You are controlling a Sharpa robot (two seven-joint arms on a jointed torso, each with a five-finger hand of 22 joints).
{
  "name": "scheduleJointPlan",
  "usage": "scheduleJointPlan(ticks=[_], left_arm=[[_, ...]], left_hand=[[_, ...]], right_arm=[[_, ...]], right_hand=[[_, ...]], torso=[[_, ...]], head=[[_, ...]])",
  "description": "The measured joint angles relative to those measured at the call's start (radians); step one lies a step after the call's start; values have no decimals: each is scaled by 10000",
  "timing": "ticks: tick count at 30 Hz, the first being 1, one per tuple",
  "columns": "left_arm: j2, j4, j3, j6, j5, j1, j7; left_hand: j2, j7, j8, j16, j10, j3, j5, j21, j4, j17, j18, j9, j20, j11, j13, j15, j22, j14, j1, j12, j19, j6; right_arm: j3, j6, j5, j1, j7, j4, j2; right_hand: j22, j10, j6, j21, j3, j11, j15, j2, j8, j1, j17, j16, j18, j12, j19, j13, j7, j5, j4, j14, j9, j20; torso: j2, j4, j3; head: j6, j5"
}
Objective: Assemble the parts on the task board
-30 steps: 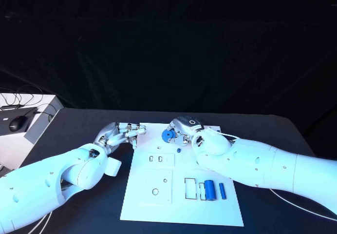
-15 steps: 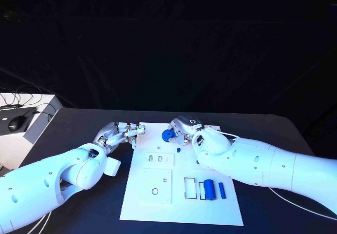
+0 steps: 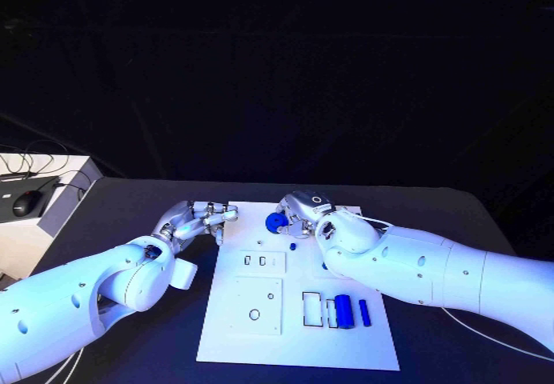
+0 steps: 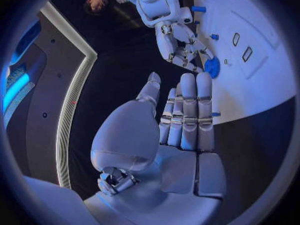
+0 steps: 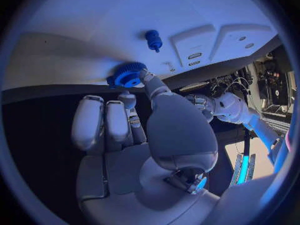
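1. The right robot hand (image 3: 303, 210) still pinches the blue gear (image 3: 277, 222) between thumb and finger, at the upper middle of the white task board (image 3: 231, 336); the gear has barely shifted since a second ago
2. The left robot hand (image 3: 198, 218) stays at the board's upper left edge above the black table (image 3: 127, 208), fingers straight and together, holding nothing
3. Two blue cylinders (image 3: 343, 308) lie at the lower right, unmoved

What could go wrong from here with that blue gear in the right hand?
1. The right hand pinches the blue gear only by its rim, at the task board's far edge; a slip could drop it onto the black table.
2. The small blue peg stands close by; the fingers could knock it as the gear moves inward.
3. The left hand hovers over the board's edge and may nudge the board if it lowers.
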Motion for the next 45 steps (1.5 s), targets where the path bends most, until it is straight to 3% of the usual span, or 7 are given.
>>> scheduleJointPlan(ticks=[4,9,14,16,20,31,45], left_arm=[[-1,-1,0,-1,0,0,0],[-1,-2,0,-2,0,0,0],[-1,-4,0,-5,1,0,0],[-1,-6,0,-7,1,0,0],[-1,-8,0,-10,1,0,0],[0,-15,0,-24,2,0,0],[-7,-19,0,-38,2,0,0]], left_hand=[[0,0,0,0,0,0,0,0,0,0,0,0,0,0,0,0,0,0,0,0,0,0],[0,0,0,0,0,0,0,0,0,0,1,0,0,0,0,0,-1,0,0,0,0,0],[0,0,0,0,0,0,0,0,0,0,0,0,0,0,0,0,0,0,0,0,0,0],[0,0,0,0,0,0,0,0,0,-10,0,0,0,0,0,0,16,0,0,0,0,0],[0,0,0,0,0,0,0,0,0,-10,1,0,0,0,0,0,16,0,0,0,0,0],[0,0,0,0,0,0,0,0,0,-9,1,0,0,0,0,0,16,0,0,0,0,0],[0,0,0,0,0,0,0,1,0,-8,0,0,0,0,0,0,15,0,0,0,0,0]], right_arm=[[0,-11,67,0,25,7,-19],[0,29,331,0,136,10,-70],[0,152,698,0,328,10,-101],[0,190,809,0,392,12,-112],[5,236,993,7,502,13,-140],[19,362,1252,22,629,-13,-170],[21,739,1355,28,674,129,-459]], right_hand=[[-1,0,1,0,-52,0,0,-21,0,-21,16,0,0,0,0,-10,-1,-54,186,0,0,0],[-2,-83,-104,0,-52,21,0,-321,-1,-664,76,0,0,0,0,-23,-34,-43,1023,0,0,0],[-3,-119,-257,0,194,54,0,-427,-1,-1493,145,0,-1,0,0,-41,46,810,1930,0,0,0],[-3,-155,-273,0,151,89,0,-295,-3,-1626,154,0,-1,0,0,-41,61,1382,1851,0,-5,0],[-3,-155,-285,0,113,90,0,-153,-6,-1768,173,0,-1,0,0,-41,70,1756,1789,0,-25,0],[-4,-206,-303,0,88,73,0,25,-44,-1930,179,38,0,0,0,-41,55,2123,1673,0,-16,0],[3,-206,-262,0,84,74,0,163,73,-1976,188,38,0,0,0,-9,23,2176,1566,0,-18,0]], torso=[[-1,-2,0],[-1,-2,0],[-1,-6,0],[-1,-6,0],[-1,-5,0],[-2,-5,-1],[-5,0,0]], head=[[4,12],[6,12],[12,12],[11,16],[7,23],[-14,14],[-16,-2]])
